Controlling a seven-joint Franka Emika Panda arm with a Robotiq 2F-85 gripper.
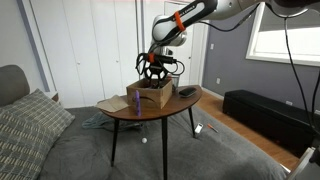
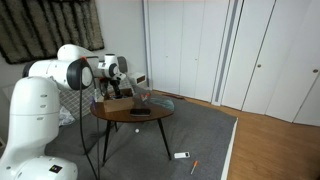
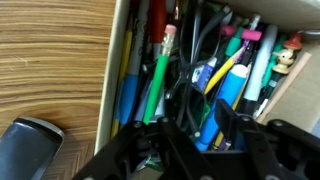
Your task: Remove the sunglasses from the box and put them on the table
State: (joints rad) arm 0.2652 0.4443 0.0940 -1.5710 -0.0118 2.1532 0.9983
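I am hovering the gripper (image 1: 152,72) over the box (image 1: 151,97), fingers apart; pens and pencils (image 3: 160,70) are crowding it, and a dark object (image 1: 187,92) is lying beside it.

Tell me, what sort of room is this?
Probably a living room or bedroom at home: a patterned cushion on grey seating, white closet doors, and a small round wooden table.

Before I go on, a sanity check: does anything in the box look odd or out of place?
Yes. In the wrist view the box is crammed with a jumble of pens, pencils and markers, some crossing each other. Black sunglasses are visible among them.
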